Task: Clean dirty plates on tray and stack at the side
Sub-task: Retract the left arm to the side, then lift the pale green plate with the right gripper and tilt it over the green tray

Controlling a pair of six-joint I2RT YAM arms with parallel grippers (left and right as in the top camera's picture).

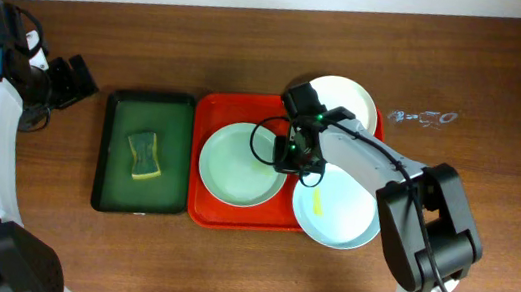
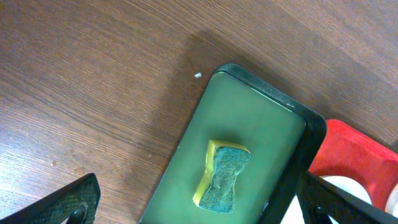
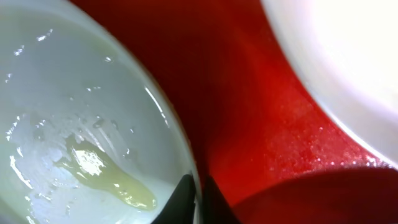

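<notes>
The orange-red tray (image 1: 194, 203) holds three plates. A pale mint plate (image 1: 232, 168) lies in its left half. A white-cream plate (image 1: 352, 100) sits at the back right. A pale blue plate (image 1: 342, 217) with a yellow smear overhangs the front right corner. My right gripper (image 1: 292, 156) is shut on the mint plate's right rim; in the right wrist view the fingers (image 3: 196, 199) pinch that rim beside a yellow smear on the plate (image 3: 62, 93), with the tray (image 3: 249, 118) and white plate (image 3: 348, 56) beyond. My left gripper (image 1: 75, 81) is open and empty.
A dark green tray (image 1: 114, 147) with a yellow-green sponge (image 1: 143, 155) lies left of the red tray. In the left wrist view the sponge (image 2: 224, 177) and green tray (image 2: 249, 118) sit between my spread fingers (image 2: 199, 180). Bare wood lies around both trays.
</notes>
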